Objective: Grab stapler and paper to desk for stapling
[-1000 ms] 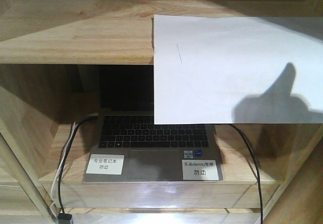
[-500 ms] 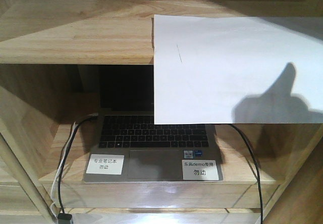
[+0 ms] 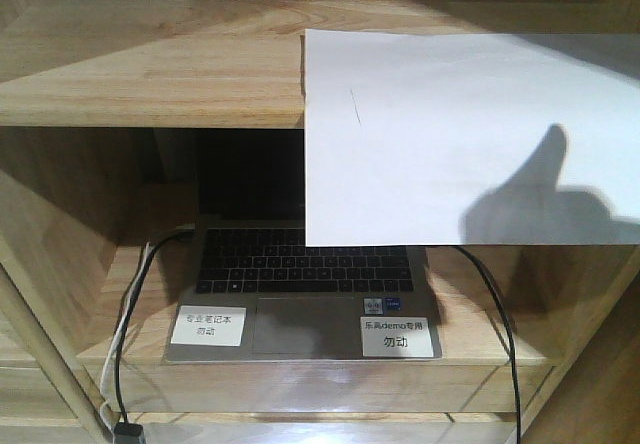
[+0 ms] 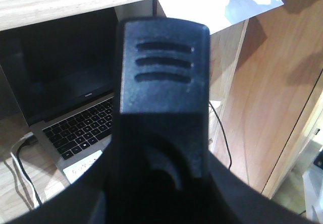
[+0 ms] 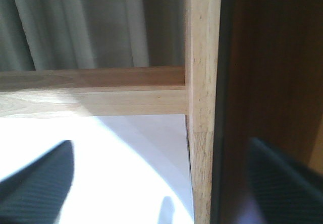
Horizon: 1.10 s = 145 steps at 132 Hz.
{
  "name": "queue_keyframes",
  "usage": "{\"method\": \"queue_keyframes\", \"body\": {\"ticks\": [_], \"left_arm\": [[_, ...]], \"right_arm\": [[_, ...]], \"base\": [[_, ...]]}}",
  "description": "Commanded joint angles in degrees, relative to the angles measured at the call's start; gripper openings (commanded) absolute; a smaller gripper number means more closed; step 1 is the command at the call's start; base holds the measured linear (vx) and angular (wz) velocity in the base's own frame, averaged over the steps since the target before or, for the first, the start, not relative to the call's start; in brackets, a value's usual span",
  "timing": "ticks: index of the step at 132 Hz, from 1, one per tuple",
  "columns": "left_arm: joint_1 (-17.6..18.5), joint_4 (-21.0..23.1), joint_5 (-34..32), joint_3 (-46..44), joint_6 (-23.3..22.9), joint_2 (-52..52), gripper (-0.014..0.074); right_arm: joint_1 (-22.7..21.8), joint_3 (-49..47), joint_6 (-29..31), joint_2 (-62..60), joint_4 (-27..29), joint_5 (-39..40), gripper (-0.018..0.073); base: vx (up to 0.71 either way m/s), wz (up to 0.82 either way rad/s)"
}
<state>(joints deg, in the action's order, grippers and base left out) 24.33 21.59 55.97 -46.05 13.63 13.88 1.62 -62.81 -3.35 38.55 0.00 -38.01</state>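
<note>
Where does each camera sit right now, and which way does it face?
Front: faces the shelf unit head-on, with the paper overhanging the upper shelf and the laptop below; no robot body shows, only a shadow.
Left wrist: looks past the left gripper, which fills the middle, at the laptop and a paper corner.
Right wrist: faces the paper beside a shelf post; the right gripper is open, with fingertips in both bottom corners.
Shared: the paper is in all three.

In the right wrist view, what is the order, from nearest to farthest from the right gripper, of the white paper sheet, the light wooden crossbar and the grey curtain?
1. White paper sheet, directly under the right gripper.
2. Light wooden crossbar, just past the sheet's far edge.
3. Grey curtain, at the top, behind the crossbar.
</note>
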Motion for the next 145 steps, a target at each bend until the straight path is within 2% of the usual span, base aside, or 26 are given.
{"method": "queue_keyframes", "body": {"ticks": [1,20,26,34,35,38,41,48,50,56,57,60,61,64,65,82,89,100,120,131,145], "left_arm": [[0.21,1.95,-6.19,-1.53,-0.02,0.89,-0.0006],[0.21,1.95,-6.19,-1.53,-0.02,0.89,-0.0006],[0.21,1.95,-6.19,-1.53,-0.02,0.89,-0.0006],[0.21,1.95,-6.19,-1.53,-0.02,0.89,-0.0006],[0.21,1.95,-6.19,-1.53,-0.02,0.89,-0.0006],[0.21,1.95,-6.19,-1.53,-0.02,0.89,-0.0006],[0.21,1.95,-6.19,-1.53,-0.02,0.89,-0.0006],[0.21,1.95,-6.19,-1.53,-0.02,0.89,-0.0006],[0.21,1.95,-6.19,-1.53,-0.02,0.89,-0.0006],[0.21,1.95,-6.19,-1.53,-0.02,0.89,-0.0006],[0.21,1.95,-6.19,-1.53,-0.02,0.89,-0.0006],[0.21,1.95,-6.19,-1.53,-0.02,0.89,-0.0006],[0.21,1.95,-6.19,-1.53,-0.02,0.89,-0.0006],[0.21,1.95,-6.19,-1.53,-0.02,0.89,-0.0006],[0.21,1.95,-6.19,-1.53,-0.02,0.89,-0.0006],[0.21,1.95,-6.19,-1.53,-0.02,0.89,-0.0006],[0.21,1.95,-6.19,-1.53,-0.02,0.89,-0.0006],[0.21,1.95,-6.19,-1.53,-0.02,0.89,-0.0006],[0.21,1.95,-6.19,-1.53,-0.02,0.89,-0.0006],[0.21,1.95,-6.19,-1.53,-0.02,0.89,-0.0006],[0.21,1.95,-6.19,-1.53,-0.02,0.89,-0.0006]], "right_arm": [[-0.46,-1.49,0.45,0.52,-0.50,4.52,0.0727],[-0.46,-1.49,-1.03,0.52,-0.50,4.72,0.0718],[-0.46,-1.49,-3.90,0.52,-0.50,5.36,0.0717],[-0.46,-1.49,-10.92,0.52,-0.50,7.21,0.0715],[-0.46,-1.49,-13.78,0.52,-0.50,7.69,0.0715],[-0.46,-1.49,-15.80,0.52,-0.50,8.15,0.0714],[-0.46,-1.49,-21.23,0.52,-0.55,9.47,0.0713],[-0.46,-1.49,-28.67,0.52,-0.74,10.97,0.0710],[-0.46,-1.49,-33.93,0.52,-0.81,11.92,0.0708],[-0.46,-1.33,-40.57,0.52,-1.09,13.38,0.0704],[-0.46,-1.33,-44.44,0.52,-1.38,13.81,0.0704],[-0.46,-1.33,-46.94,0.52,-1.75,14.08,0.0704],[-0.46,-1.33,-50.58,0.52,-2.07,14.38,0.0702],[-0.46,-1.33,-52.93,0.52,-2.39,14.65,0.0701],[-0.46,-1.33,-56.29,0.52,-2.84,15.00,0.0700],[-0.46,-1.33,-72.85,0.52,-5.72,17.56,0.0685],[-0.46,-1.33,-76.67,0.52,-6.35,19.21,0.0678],[-0.46,-0.41,-79.50,0.44,-6.58,23.38,0.0665],[-0.46,6.78,-85.95,-0.99,-6.38,40.52,0.0645],[-0.46,10.97,-87.33,-2.19,-6.49,46.37,0.0638],[-0.46,15.13,-87.33,-4.32,-6.97,48.11,0.0634]], "base": [[0.00,0.00],[0.00,0.00],[0.00,0.00],[0.00,0.00],[0.00,0.00],[0.00,0.00],[0.00,0.00],[0.00,0.00],[0.00,0.00],[0.00,0.00],[0.00,0.00],[0.00,0.00],[0.00,0.00],[0.00,0.00],[0.00,0.00],[0.00,0.00],[0.00,0.00],[0.00,0.00],[0.00,0.00],[0.00,0.00],[0.00,0.00]]}}
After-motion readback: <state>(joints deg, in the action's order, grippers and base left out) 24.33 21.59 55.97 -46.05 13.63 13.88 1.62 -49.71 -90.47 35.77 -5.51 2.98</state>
